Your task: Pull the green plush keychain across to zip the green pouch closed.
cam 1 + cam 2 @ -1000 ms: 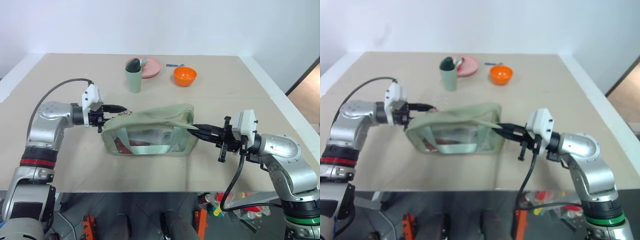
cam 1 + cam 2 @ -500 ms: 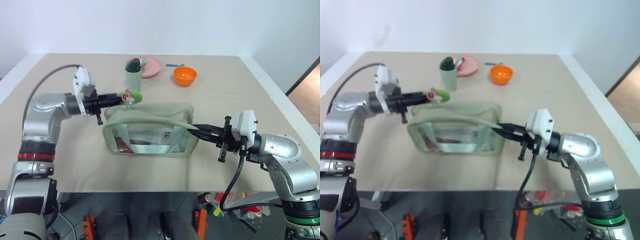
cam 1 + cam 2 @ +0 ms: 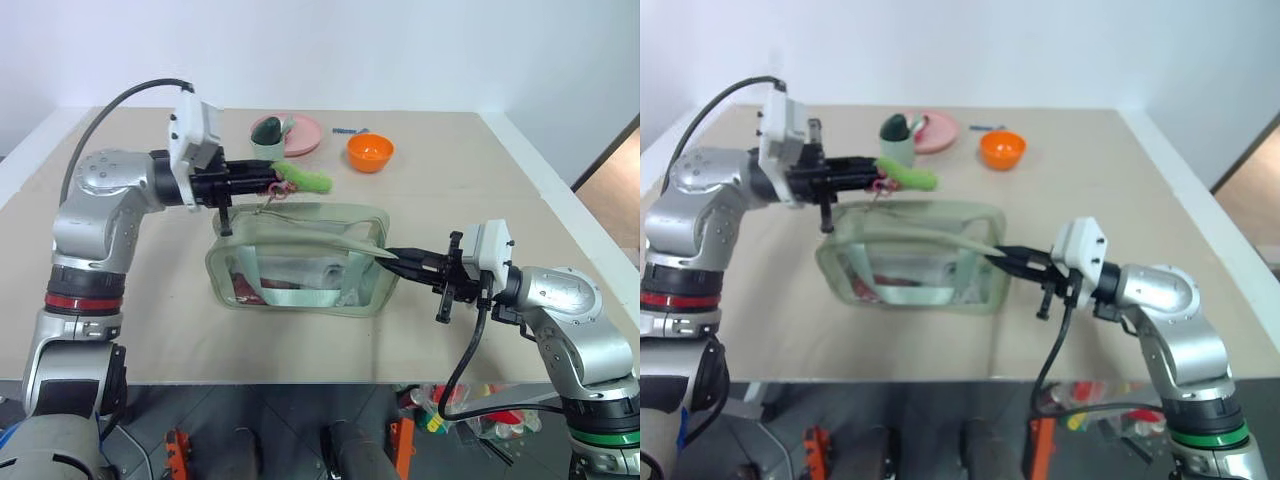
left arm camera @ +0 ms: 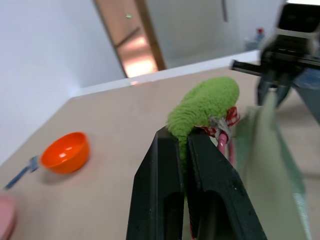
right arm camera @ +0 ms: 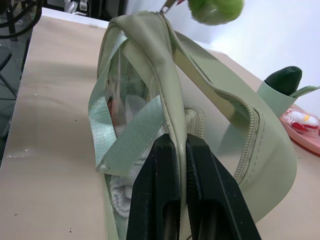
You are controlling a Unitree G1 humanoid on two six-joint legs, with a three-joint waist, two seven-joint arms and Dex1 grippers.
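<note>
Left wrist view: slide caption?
Left end effector pinches the green plush keychain above the green pouch.

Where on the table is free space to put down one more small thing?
Bare table lies in front of the green pouch, also right of the orange bowl. Crowded: the far middle, where sage-green cup, pink plate and bowl stand close together.

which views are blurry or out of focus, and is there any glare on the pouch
Left wrist view: the fingers and green plush keychain are fairly clear, the right gripper behind looks smeared. Left eye view: pale reflections on the green pouch's clear side panel. Right wrist view: pouch sharp, keychain soft.
</note>
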